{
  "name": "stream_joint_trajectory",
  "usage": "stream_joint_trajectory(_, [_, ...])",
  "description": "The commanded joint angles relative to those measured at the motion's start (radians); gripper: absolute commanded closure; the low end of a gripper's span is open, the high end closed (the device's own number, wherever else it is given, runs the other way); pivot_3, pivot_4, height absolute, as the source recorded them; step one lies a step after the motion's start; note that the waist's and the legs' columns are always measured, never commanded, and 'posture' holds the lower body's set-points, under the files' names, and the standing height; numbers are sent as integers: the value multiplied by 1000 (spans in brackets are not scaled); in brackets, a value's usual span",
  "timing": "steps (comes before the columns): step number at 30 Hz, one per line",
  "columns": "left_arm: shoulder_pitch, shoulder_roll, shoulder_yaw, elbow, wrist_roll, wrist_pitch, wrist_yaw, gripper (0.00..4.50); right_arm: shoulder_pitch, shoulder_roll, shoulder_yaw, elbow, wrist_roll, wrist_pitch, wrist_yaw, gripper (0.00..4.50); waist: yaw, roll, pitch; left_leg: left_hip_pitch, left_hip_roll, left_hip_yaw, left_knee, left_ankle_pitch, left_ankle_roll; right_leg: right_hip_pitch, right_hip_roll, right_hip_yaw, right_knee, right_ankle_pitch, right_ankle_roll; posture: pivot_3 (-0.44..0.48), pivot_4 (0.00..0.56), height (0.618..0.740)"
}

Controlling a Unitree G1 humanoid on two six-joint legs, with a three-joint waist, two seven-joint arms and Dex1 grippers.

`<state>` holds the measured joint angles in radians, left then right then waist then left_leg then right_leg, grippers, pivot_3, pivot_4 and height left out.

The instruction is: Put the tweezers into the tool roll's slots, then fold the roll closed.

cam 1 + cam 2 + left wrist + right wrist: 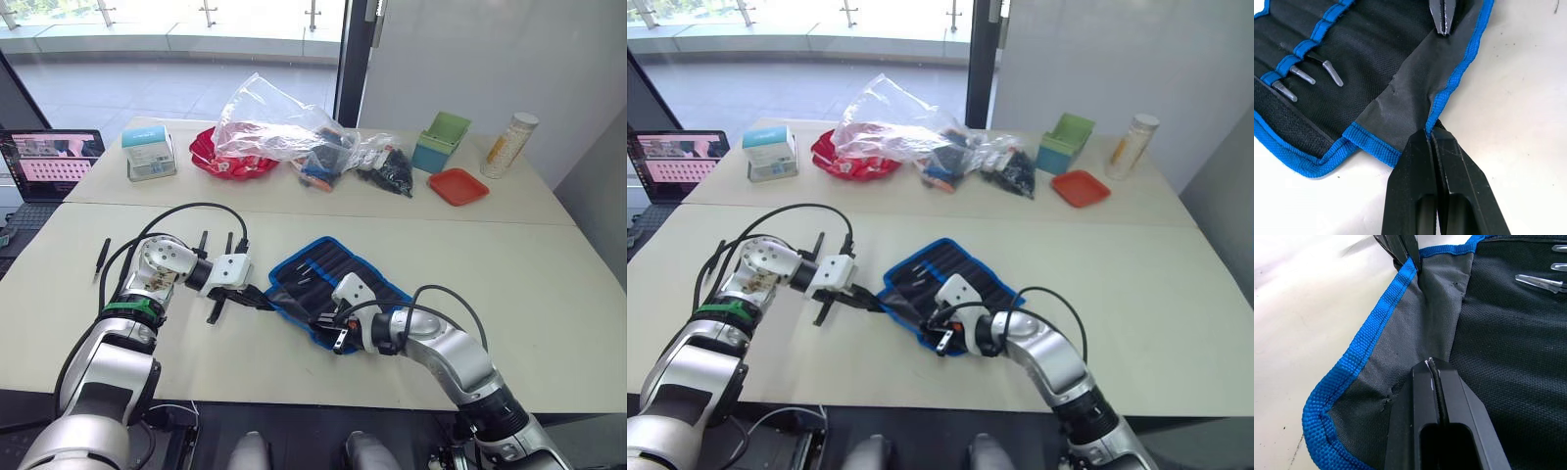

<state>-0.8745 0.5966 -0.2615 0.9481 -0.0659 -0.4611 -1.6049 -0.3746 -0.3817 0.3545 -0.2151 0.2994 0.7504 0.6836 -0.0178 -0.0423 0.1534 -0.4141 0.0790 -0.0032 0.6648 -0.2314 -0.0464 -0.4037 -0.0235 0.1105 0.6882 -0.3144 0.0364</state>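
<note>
Head overview; wrist close-ups, shared tool roll (pixel 338 284)

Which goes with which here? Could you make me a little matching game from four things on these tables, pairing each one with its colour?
Things:
1. tool roll
2. flat tray
3. open box
4. dish under the plastic bag

Colours:
A. green
B. orange-red, square
C. black with blue edging
D. red, round

Pairs: 1-C, 2-B, 3-A, 4-D
</note>
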Motion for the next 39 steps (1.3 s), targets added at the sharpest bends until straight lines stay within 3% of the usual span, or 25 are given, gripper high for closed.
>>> stream_joint_trajectory(1, [10, 21, 20, -55, -31, 92, -8, 3270, 21, -10, 27, 44, -35, 47, -23, 4500, 0, 0, 0, 0, 0, 0, 0, 0, 0, 0, 0, 0, 0, 0, 0, 0, 150, 717])
stream_joint_trajectory(5, [31, 33, 34, -108, -20, 172, -5, 1982, 20, -9, 29, 44, -37, 49, -26, 4500, 0, 0, 0, 1, 0, 0, 0, 0, 0, 0, 0, 0, 2, 0, 0, 0, 150, 717])
stream_joint_trajectory(8, [71, 94, -23, -224, -112, 324, -9, 994, 18, -12, 33, 44, -39, 46, -24, 4500, -4, 0, 0, 1, 0, 0, 0, 0, 0, 0, 0, 0, 2, 0, 0, 0, 150, 717])
stream_joint_trajectory(11, [102, 170, -42, -386, -281, 585, -10, 994, 14, -9, 37, 41, -38, 46, -24, 4500, -7, 0, 0, 1, 0, 0, 0, 0, 0, 0, 0, 0, 3, 0, 0, 0, 150, 717])
stream_joint_trajectory(15, [114, 206, -3, -482, -383, 752, -10, 2205, 9, -12, 45, 35, -39, 34, -12, 4500, -6, 0, 0, 1, 0, -1, 0, 0, 0, 1, 0, -1, 4, 0, 0, 0, 150, 717])
stream_joint_trajectory(22, [123, 96, 115, -526, -373, 832, 149, 4465, 10, -13, 47, 21, -40, 41, -13, 4500, -4, 0, 0, 3, 0, -1, 0, 0, 0, 2, 0, -1, 4, 0, 0, 0, 150, 717])
stream_joint_trajectory(25, [164, 30, 127, -543, -331, 795, 256, 4465, 8, -15, 46, 14, -39, 42, -11, 4500, -2, 1, -1, 3, 0, -1, 1, 0, 0, 2, 0, -1, 4, 0, 0, 0, 150, 717])
stream_joint_trajectory(31, [286, -37, 124, -566, -264, 713, 339, 4465, 4, -20, 40, -2, -33, 54, -9, 4500, -2, 1, -1, 3, 0, -1, 1, 0, 0, 1, 0, -1, 4, 0, 0, 0, 150, 717])
stream_joint_trajectory(35, [333, -76, 116, -462, -162, 577, 449, 4465, 2, -36, 35, -40, -20, 65, 7, 4500, 6, 2, -1, 3, -1, -1, 1, 0, 0, 2, -1, -1, 3, 0, 0, 0, 150, 717])
stream_joint_trajectory(39, [378, -108, 109, -413, -136, 522, 480, 4465, -10, -48, 31, -73, -3, 31, 50, 4500, 12, 3, -2, 7, -1, -1, 1, 0, 0, 8, -1, -1, 0, 0, 0, 0, 150, 717])
